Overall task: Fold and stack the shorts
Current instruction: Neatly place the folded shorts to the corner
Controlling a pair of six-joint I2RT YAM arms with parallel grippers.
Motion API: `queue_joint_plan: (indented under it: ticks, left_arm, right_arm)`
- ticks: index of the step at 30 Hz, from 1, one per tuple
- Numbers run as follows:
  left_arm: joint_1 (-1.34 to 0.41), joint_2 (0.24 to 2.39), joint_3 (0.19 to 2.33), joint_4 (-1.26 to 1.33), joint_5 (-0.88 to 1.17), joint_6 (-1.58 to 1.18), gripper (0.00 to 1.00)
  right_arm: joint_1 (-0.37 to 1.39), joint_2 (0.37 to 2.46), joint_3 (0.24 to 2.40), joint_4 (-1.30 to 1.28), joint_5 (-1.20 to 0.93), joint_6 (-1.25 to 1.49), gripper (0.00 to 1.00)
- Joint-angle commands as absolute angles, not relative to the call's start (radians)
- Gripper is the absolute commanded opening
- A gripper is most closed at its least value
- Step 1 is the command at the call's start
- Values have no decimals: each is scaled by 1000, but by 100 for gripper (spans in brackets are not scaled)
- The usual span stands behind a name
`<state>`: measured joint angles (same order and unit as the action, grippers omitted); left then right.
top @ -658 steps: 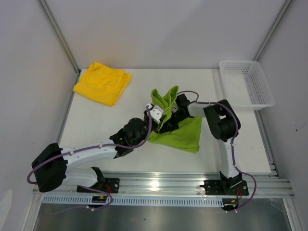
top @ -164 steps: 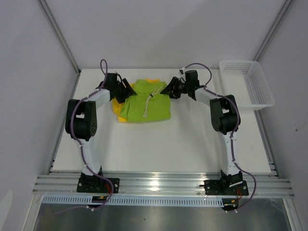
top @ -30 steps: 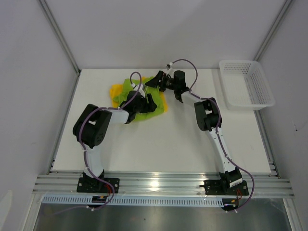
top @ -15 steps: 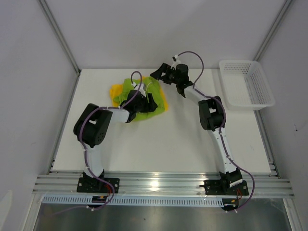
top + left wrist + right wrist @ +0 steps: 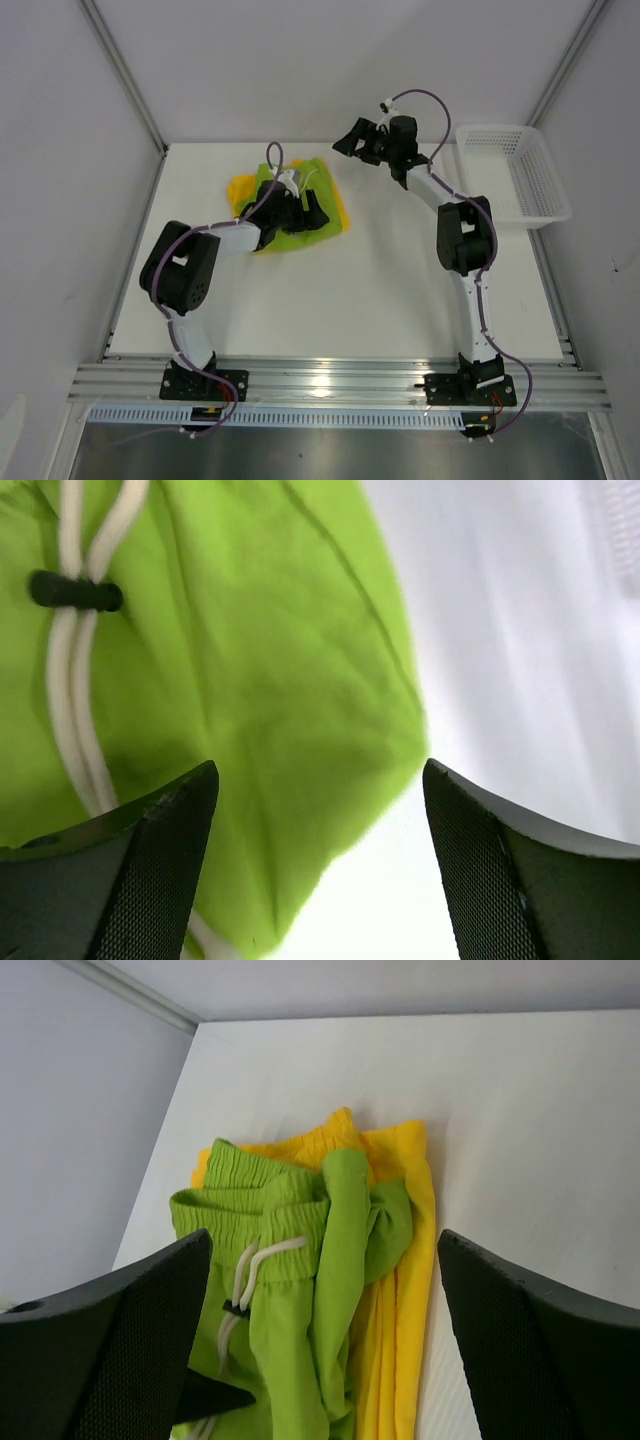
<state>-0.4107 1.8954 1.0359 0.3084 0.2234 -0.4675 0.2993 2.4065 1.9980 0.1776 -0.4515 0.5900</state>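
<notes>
The lime green shorts (image 5: 300, 180) lie crumpled on top of the yellow shorts (image 5: 240, 188) at the back left of the table. Their white drawstring (image 5: 75, 670) shows in the left wrist view. My left gripper (image 5: 308, 208) hovers low over the green shorts' right edge (image 5: 300, 680), jaws open, nothing pinched. Open and empty, my right gripper (image 5: 350, 138) hangs raised to the right of the pile. It looks down on the green shorts (image 5: 290, 1290) and the yellow shorts (image 5: 405, 1290) beneath.
A white mesh basket (image 5: 500, 131) stands at the back right corner. The white table (image 5: 350, 300) has grey walls at its left side and back. Metal rails run along the near edge by both arm bases.
My right gripper has drawn back to the right and upward, away from the pile. My left gripper's jaws have spread wider over the green shorts.
</notes>
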Motion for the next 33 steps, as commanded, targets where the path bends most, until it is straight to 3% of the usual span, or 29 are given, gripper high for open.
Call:
queue_joint_plan:
  ticks: [1, 10, 13, 14, 19, 25, 33]
  left_arm:
    - [-352, 1737, 1052, 239, 349, -529, 85]
    - [-270, 1602, 959, 48, 279, -653, 86]
    - [-272, 1603, 914, 66, 305, -705, 85]
    - [-272, 1603, 890, 83, 307, -715, 85]
    - [-259, 1647, 893, 39, 242, -715, 85]
    - [-195, 1766, 985, -25, 219, -713, 83]
    - [-103, 1844, 1086, -71, 239, -732, 83]
  right_arm:
    - [296, 2293, 1988, -35, -546, 456, 95]
    - [334, 2243, 1856, -170, -644, 355, 94]
    - [373, 2249, 1856, -219, -612, 328, 88]
    - [382, 2252, 1853, -228, -608, 324, 81]
    - [434, 2273, 1867, -276, -520, 307, 66]
    - [469, 2324, 1896, -333, -376, 356, 25]
    - [502, 2427, 1934, -264, -321, 486, 14]
